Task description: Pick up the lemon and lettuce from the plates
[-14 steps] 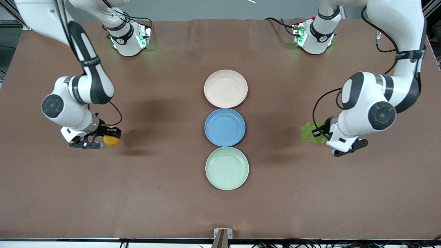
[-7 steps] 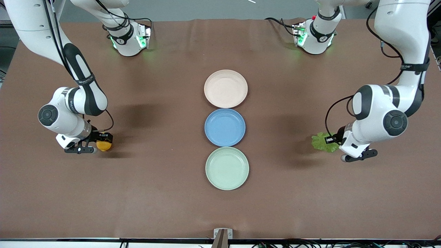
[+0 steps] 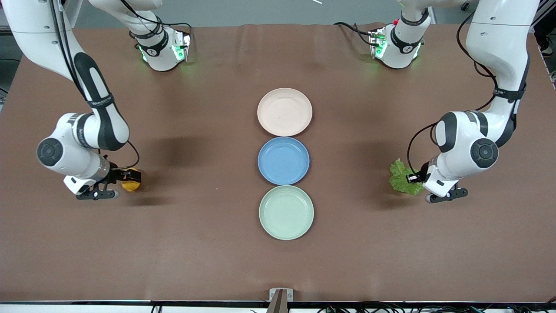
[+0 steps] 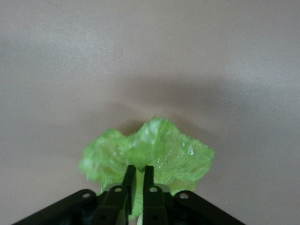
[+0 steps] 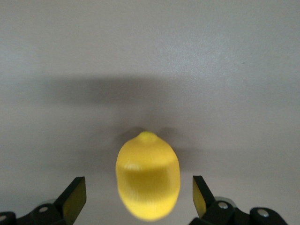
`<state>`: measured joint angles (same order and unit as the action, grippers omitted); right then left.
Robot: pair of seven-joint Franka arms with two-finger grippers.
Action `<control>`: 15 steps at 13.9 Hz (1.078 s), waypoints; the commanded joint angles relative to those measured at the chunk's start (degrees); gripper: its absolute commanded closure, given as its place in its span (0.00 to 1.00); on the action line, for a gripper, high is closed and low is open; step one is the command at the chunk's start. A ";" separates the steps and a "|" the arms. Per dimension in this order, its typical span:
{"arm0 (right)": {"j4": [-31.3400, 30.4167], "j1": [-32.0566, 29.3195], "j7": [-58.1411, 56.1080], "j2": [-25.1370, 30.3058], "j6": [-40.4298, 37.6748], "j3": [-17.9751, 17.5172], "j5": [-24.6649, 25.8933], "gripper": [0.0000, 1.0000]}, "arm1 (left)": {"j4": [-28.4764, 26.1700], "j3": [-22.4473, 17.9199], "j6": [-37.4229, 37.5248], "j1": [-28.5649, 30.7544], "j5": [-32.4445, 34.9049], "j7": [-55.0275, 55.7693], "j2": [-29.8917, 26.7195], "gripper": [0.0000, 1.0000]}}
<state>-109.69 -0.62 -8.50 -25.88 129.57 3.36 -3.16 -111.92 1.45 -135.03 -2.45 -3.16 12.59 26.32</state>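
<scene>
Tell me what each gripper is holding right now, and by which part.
The left gripper is shut on the lettuce, pinching its edge. The right gripper is open and holds nothing; the lemon lies between its fingers.

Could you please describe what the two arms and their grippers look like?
Both arms are glossy white with black joint bands and round black caps at the wrist joints. Black cables loop along each forearm. Green lights glow at both bases. The left gripper and right gripper are black with slim jaws; the right's pads look yellowish.
</scene>
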 commanded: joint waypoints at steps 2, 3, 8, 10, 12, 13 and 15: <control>12.20 -1.05 -0.12 2.23 -19.49 -0.82 -0.01 0.00 | 0.29 0.48 6.86 0.34 0.96 -2.57 -6.53 0.01; 13.87 -0.96 0.41 3.63 -22.84 -0.81 0.08 0.00 | 0.73 0.48 9.41 0.34 0.96 -2.57 -8.64 0.01; 22.13 -0.70 2.61 7.86 -35.68 -0.73 1.13 0.00 | 6.34 0.57 22.23 0.08 0.87 -2.57 -18.75 0.01; 26.79 -0.52 2.52 7.78 -40.17 -0.99 2.01 0.00 | 12.22 0.57 30.30 0.08 0.78 -2.57 -18.94 0.01; 29.88 -0.08 2.17 7.17 -40.98 -0.99 5.34 0.00 | 16.36 0.57 34.99 0.08 0.78 -2.57 -19.03 0.01; 30.84 0.53 2.26 7.08 -40.98 -0.99 7.09 0.00 | 18.03 0.57 35.79 0.08 0.87 -2.57 -19.29 0.01; 31.91 1.32 2.43 7.16 -41.16 -1.08 9.30 0.00 | 21.29 0.57 36.24 -0.01 0.87 -2.57 -19.82 0.01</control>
<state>-79.86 0.01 -7.06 -17.94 89.42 2.73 3.66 -94.80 1.83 -100.82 -2.49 -3.16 10.70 6.04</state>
